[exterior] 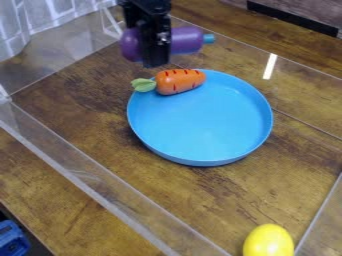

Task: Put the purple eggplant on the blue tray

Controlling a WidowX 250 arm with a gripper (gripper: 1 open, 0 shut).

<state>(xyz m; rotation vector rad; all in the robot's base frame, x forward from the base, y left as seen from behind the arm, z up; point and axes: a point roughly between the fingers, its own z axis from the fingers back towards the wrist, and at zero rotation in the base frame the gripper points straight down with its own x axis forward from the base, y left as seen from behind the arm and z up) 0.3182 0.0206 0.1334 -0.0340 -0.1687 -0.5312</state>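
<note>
My gripper [150, 50] hangs at the top centre of the camera view, pointing down and shut on the purple eggplant [185, 40]. The eggplant lies level across the black fingers, its bulbous end on the left and its narrow end sticking out to the right, lifted off the table. It hovers just behind the far left rim of the blue tray [214, 135]. An orange carrot [178, 80] with green leaves rests on that rim, right below the held eggplant.
A yellow lemon-like toy [267, 242] sits at the bottom right. Clear plastic walls [80, 160] fence the wooden table on the left, front and back.
</note>
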